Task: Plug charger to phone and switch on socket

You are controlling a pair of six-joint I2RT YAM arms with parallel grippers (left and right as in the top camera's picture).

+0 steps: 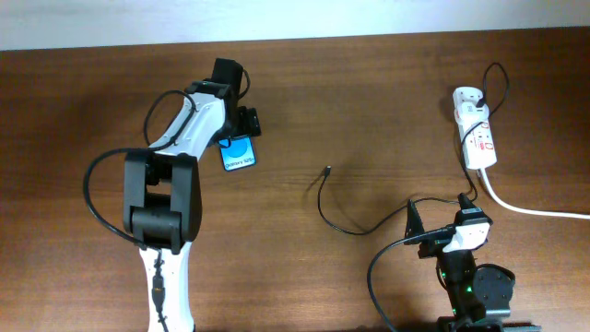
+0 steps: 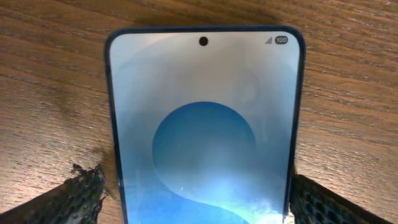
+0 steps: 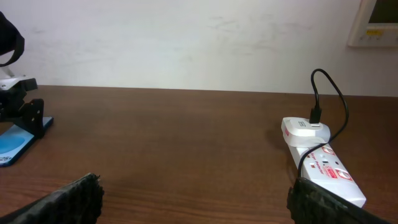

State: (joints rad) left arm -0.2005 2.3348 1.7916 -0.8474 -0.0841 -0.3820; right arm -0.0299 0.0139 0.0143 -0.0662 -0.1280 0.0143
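Table (image 1: 369, 111): mid-brown wood, fine darker grain streaks.
Phone (image 2: 205, 124): dark navy-black edge; screen pale grey-white at top, a deeper blue rounded shape lower down, a black camera dot.
Socket (image 1: 477, 138): white with red markings.
Charger (image 1: 320, 198): white block, black cable.
Thick cord (image 1: 544, 212): white.
Left arm (image 1: 175, 157): black segments, white shells.
Left gripper's pads (image 2: 68, 199): black, mesh-like dotted pattern.
Wall (image 3: 186, 43): off-white, plain.
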